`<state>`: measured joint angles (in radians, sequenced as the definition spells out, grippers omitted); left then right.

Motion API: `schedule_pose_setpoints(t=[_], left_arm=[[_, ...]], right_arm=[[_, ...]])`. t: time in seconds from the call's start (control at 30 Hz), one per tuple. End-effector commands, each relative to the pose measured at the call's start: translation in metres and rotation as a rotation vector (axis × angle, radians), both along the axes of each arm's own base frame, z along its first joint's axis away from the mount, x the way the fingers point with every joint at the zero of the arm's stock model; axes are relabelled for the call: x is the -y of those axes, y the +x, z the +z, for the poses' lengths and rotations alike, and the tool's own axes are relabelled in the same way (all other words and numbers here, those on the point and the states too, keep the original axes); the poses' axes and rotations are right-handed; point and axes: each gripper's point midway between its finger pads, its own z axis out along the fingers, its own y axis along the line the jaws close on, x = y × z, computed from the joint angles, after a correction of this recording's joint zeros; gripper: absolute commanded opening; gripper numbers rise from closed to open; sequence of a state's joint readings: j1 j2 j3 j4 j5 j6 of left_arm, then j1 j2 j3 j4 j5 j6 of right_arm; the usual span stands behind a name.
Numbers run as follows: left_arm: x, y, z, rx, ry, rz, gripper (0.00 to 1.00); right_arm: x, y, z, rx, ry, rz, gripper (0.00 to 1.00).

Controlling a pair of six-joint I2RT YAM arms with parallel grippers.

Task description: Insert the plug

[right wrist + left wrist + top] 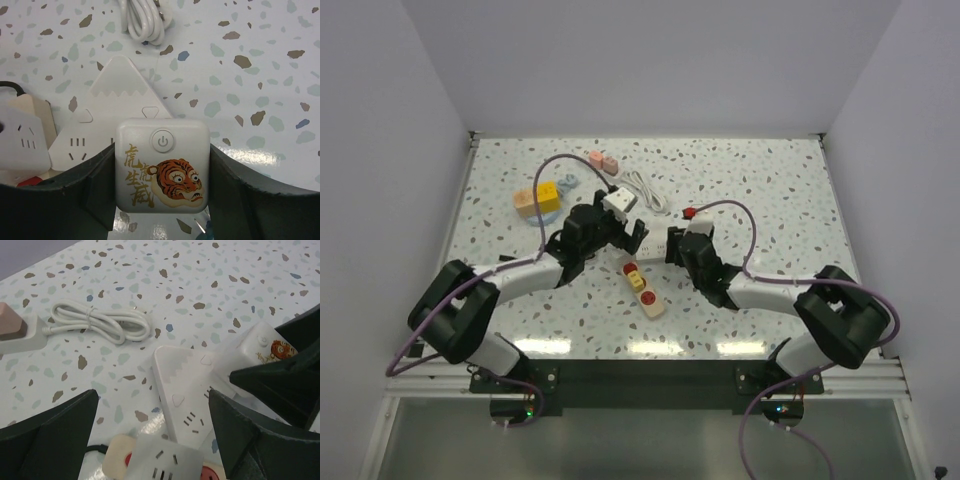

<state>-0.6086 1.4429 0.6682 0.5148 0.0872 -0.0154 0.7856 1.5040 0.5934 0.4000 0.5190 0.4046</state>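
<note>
The plug [162, 167] is a white square block with a power button and an orange tiger picture. My right gripper [161, 172] is shut on its two sides. It sits at the near end of the white mountain-shaped power strip [122, 95], with one socket [76, 148] showing to its left. Whether its pins are in a socket is hidden. In the left wrist view the plug [260, 346] lies at one end of the strip [182, 390]. My left gripper [152, 402] hangs open well above the strip, holding nothing. From above, both grippers [632, 235] [675, 243] meet at the strip [656, 238].
A beige power strip [643, 290] with red and yellow sockets lies near the front, a white adapter cube [165, 460] over its end. A coiled white cable [100, 322] lies behind. Yellow and beige blocks [540, 198] sit far left, and pink blocks [603, 160] at the back.
</note>
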Motion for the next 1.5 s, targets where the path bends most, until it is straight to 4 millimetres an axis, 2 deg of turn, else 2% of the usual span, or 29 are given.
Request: schedule_pose_setpoints(t=[0.0, 0.03, 0.07, 0.13, 0.17, 0.3, 0.47, 0.67, 0.8, 1.13, 1.47], left_arm=[[0.027, 0.027, 0.02, 0.048, -0.045, -0.044, 0.97], [0.03, 0.031, 0.015, 0.041, -0.04, -0.05, 0.96], [0.035, 0.034, 0.0, 0.012, -0.025, -0.061, 0.96], [0.043, 0.041, -0.002, 0.008, -0.024, -0.079, 0.95], [0.046, 0.043, -0.017, -0.022, -0.006, -0.082, 0.95], [0.05, 0.05, -0.036, -0.06, 0.012, -0.082, 0.93], [0.052, 0.048, -0.067, -0.133, 0.04, -0.087, 0.89], [0.05, 0.049, -0.09, -0.19, 0.064, -0.079, 0.8], [0.045, 0.047, -0.108, -0.226, 0.087, -0.06, 0.78], [0.038, 0.037, -0.119, -0.244, 0.094, -0.062, 0.76], [0.035, 0.038, -0.122, -0.254, 0.104, -0.05, 0.75]], right_arm=[[0.032, -0.082, -0.105, -0.383, -0.207, 0.082, 0.0], [0.032, -0.082, -0.105, -0.381, -0.207, 0.081, 0.0], [0.032, -0.082, -0.106, -0.38, -0.207, 0.08, 0.0], [0.032, -0.081, -0.104, -0.375, -0.206, 0.078, 0.0], [0.032, -0.081, -0.104, -0.374, -0.206, 0.079, 0.0], [0.031, -0.08, -0.105, -0.371, -0.205, 0.08, 0.0], [0.031, -0.081, -0.108, -0.378, -0.211, 0.081, 0.0], [0.034, -0.08, -0.112, -0.384, -0.222, 0.067, 0.0], [0.034, -0.08, -0.114, -0.387, -0.228, 0.063, 0.0], [0.035, -0.085, -0.132, -0.426, -0.254, 0.056, 0.0], [0.042, -0.106, -0.145, -0.434, -0.267, 0.038, 0.0]])
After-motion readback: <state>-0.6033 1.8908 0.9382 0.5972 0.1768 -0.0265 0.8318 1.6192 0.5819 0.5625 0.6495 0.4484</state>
